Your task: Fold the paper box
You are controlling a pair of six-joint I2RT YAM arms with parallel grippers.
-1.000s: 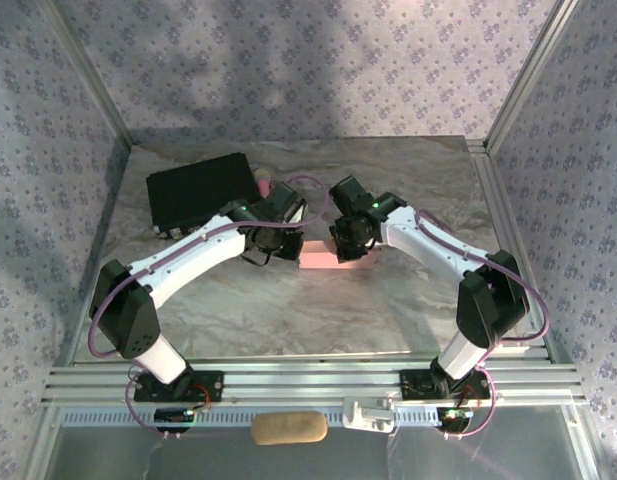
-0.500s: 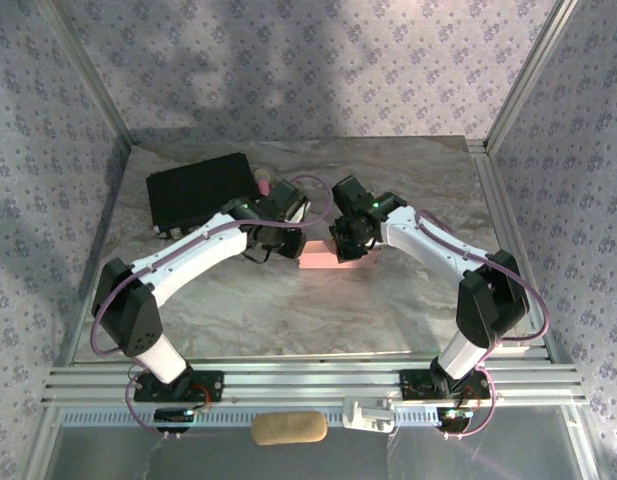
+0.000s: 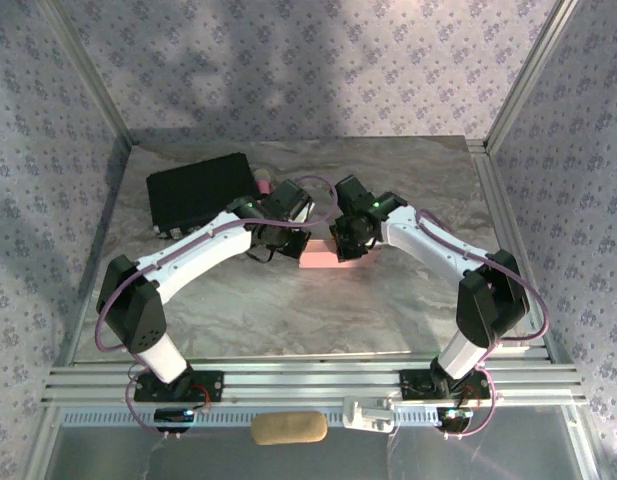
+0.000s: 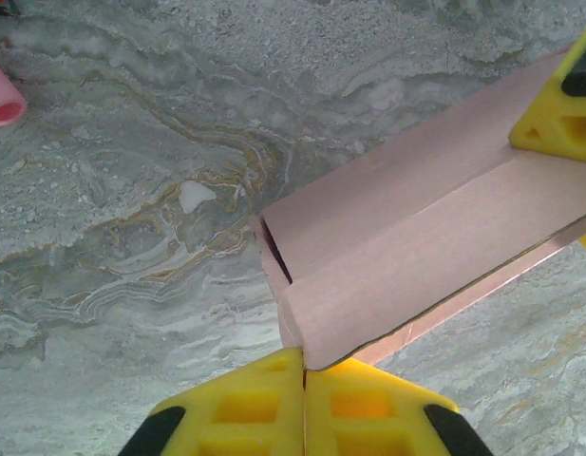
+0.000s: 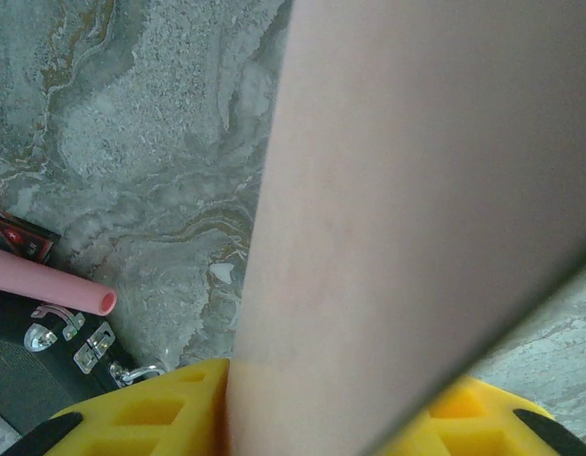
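Mid-table in the overhead view, held up above the grey marbled table top [image 3: 288,310]: pale pink, thin-cardboard paper box [image 3: 323,260], long and shallow, between the two wrists. From the left wrist camera, a folded pink shell with one crease running its length, a dark slit at the near end and a second thin layer showing along the lower edge. Left gripper [image 4: 303,375] closed tight, yellow fingers [image 4: 240,413] pressed flat against each other, tips right at the box's near lower corner. Touching it by the look of it, but impossible to tell whether any cardboard sits pinched in the seam. Right gripper [image 5: 321,418] at the opposite end, part-way closed and clamped across the box, one yellow finger on either side of the pink wall. Behind and to the left of the left arm: black rectangular hard case [image 3: 198,190] with small metal latches. Just beside its right end, a short pink tube [image 4: 0,100] lying on its side, apart from the box.
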